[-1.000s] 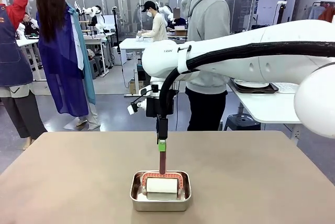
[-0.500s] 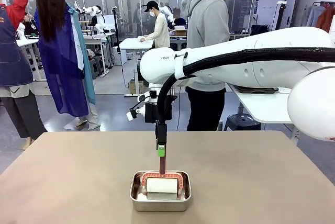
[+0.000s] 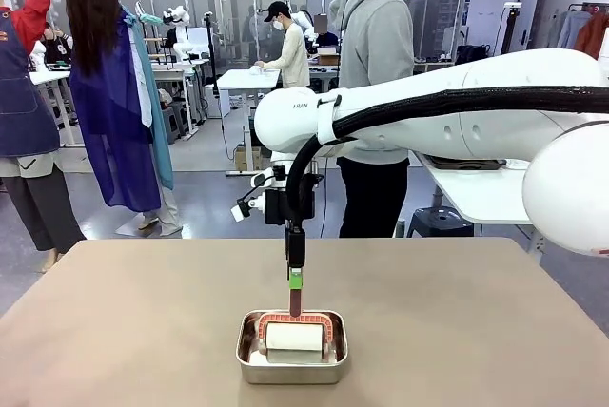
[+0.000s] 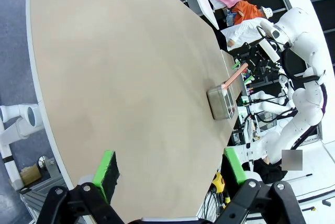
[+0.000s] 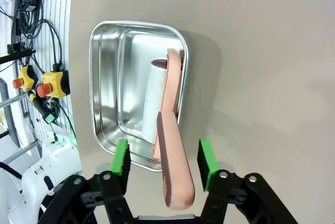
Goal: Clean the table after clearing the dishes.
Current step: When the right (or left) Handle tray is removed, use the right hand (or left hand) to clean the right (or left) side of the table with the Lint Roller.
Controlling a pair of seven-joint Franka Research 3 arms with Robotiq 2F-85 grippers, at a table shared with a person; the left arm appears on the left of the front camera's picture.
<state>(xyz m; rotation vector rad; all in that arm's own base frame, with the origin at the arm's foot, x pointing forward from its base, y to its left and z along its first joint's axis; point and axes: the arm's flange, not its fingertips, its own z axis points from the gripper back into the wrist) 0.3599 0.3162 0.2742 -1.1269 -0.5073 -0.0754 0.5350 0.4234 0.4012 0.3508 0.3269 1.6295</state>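
Note:
The brownish-taupe table (image 3: 143, 331) carries a small steel pan (image 3: 291, 358) near its front edge. In the pan lies a white cleaning roller (image 3: 294, 336), its salmon-pink handle (image 3: 295, 304) sticking straight up. My right gripper (image 3: 296, 281) hangs over the pan, pointing down. In the right wrist view its green pads (image 5: 121, 157) straddle the handle (image 5: 175, 166), a gap showing on each side. My left gripper (image 4: 171, 171) is open with nothing in it, high over the table's edge (image 4: 115, 67) and far from the pan (image 4: 221, 102). The dishes are out of view.
A person in a grey hoodie (image 3: 379, 65) stands at the far side of the table. Behind on the right is a white side table (image 3: 485, 193), where a dark tray's edge (image 3: 466, 164) peeks out below my right arm. Other people stand farther back.
My right gripper has come down a little along the roller's handle. The pan and roller have not moved.

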